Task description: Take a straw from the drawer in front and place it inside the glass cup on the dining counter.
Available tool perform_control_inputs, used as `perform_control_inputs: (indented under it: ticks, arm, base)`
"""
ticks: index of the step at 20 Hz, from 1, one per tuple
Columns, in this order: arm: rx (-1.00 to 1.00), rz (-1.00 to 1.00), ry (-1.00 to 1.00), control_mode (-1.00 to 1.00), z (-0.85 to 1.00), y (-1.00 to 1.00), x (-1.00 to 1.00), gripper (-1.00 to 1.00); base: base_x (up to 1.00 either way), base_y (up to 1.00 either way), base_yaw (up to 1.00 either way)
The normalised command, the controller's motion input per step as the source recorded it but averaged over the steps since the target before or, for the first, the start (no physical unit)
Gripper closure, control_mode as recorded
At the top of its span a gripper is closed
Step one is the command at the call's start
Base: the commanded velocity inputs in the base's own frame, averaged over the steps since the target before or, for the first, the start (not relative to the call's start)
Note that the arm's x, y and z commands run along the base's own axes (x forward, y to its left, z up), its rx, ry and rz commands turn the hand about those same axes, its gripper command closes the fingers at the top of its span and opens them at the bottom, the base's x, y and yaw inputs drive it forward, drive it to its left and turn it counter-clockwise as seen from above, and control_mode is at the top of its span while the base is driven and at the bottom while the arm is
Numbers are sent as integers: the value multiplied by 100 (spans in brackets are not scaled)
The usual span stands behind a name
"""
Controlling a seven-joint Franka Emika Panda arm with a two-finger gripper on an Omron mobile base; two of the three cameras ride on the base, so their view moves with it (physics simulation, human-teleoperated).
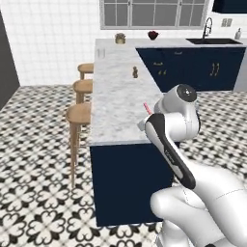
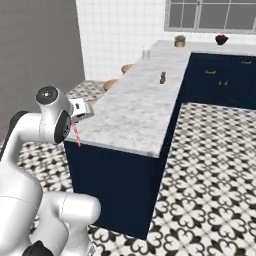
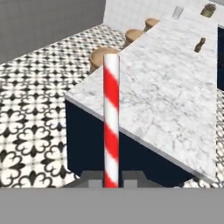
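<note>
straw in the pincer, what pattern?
Red and white diagonal stripes on the straw, like a candy cane; clearest in the hand view.

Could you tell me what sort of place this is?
A simulated home kitchen, most likely: a long marble dining counter with wooden stools alongside, a sink under the window, and navy cabinets.

My gripper [image 3: 111, 180] holds the thin red-and-white striped straw [image 3: 111, 118] mid-frame, before the long marble-topped dining counter [image 3: 175, 92]. The small clear glass cup [image 3: 177, 12] stands at its far end, top of frame. Round wooden stools [image 1: 80, 115] line its left side.
</note>
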Motion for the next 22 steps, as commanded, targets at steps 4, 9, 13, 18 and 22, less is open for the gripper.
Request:
perform_control_inputs:
  ticks: [4,9,13,18,22]
  arm:
    - [0,0,0,100,0,0,0,100]
    - [0,0,0,100,0,0,0,100]
    - [0,0,0,100,0,0,0,100]
    - [0,0,0,100,0,0,0,100]
    - [0,0,0,100,0,0,0,100]
  base:
    - [0,100,-40]
    - [0,100,-40]
    - [0,100,-40]
    - [0,100,-41]
    - [4,100,-42]
